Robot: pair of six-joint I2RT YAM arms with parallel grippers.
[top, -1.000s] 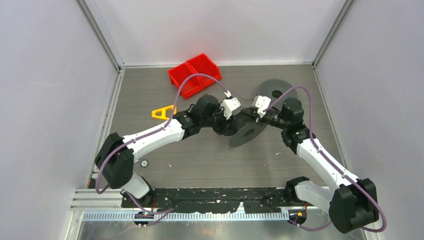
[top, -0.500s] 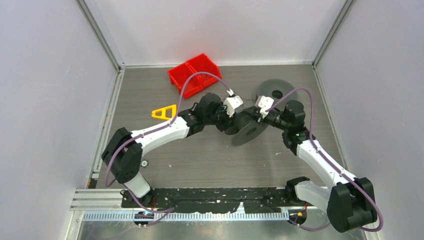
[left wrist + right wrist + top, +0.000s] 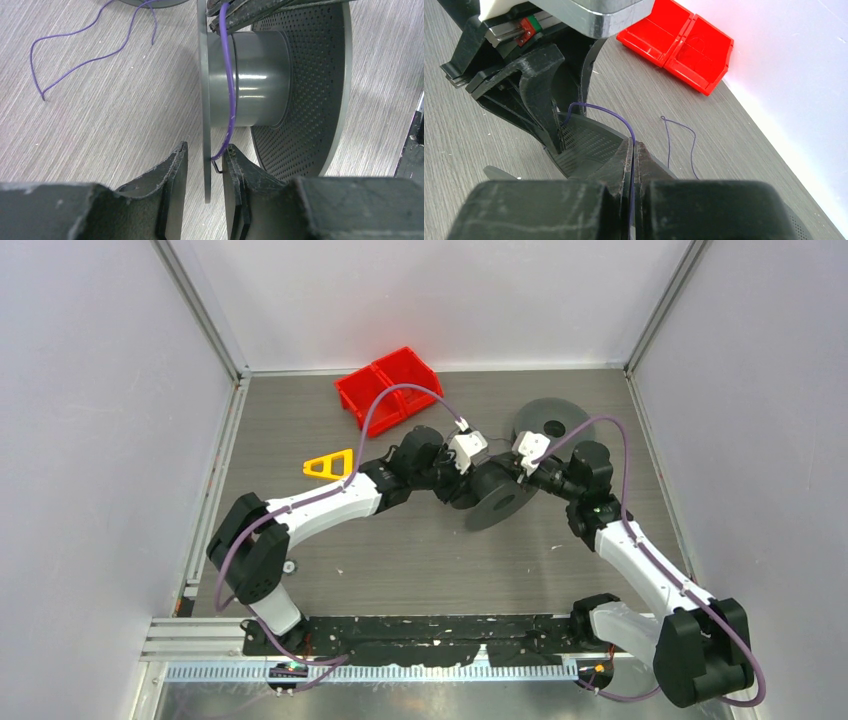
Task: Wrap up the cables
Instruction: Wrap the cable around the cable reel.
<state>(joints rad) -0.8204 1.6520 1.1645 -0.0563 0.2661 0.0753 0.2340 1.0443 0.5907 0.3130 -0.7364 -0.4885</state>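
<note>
Right tool (image 3: 633,150), closed on the cable (image 3: 230,75), pinches the thin purple strand close against the spool (image 3: 260,80). The strand arcs through the air to the thin flange, its end hooked at that flange's rim. Left tool (image 3: 206,148) straddles the same flange. Slivers of gap show on either side, so it is not clamping.

To wind well, hold the strand taut and square to the hub. Lay turns side by side between the flanges while the spool is steadied.

Only the left wrist view shows the end hooked at the rim. Only the right wrist view shows the fingers pressed shut on the strand. The overhead view adds the second spool (image 3: 548,418), lying flat on the tabletop (image 3: 400,560) behind the first.
</note>
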